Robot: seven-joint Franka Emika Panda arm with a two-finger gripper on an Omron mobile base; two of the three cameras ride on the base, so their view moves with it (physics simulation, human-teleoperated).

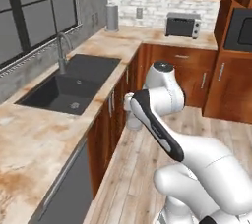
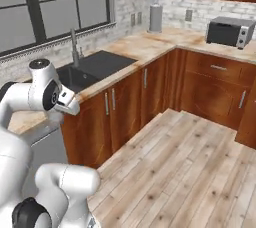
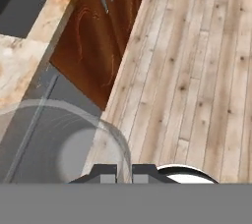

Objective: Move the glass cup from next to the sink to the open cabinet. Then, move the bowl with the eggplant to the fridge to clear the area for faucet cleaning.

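Glossy white rounded arm (image 1: 197, 159) links, black curved joint bands, dark grey gripper (image 3: 124, 173) fingertips.

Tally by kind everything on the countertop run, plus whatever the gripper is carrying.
matte black sink: 1
grey metal gooseneck faucet: 1
silver-and-black toaster oven: 1
grey upright cylinder: 1
translucent glass cup, held at its rim by the gripper: 1
Total: 5
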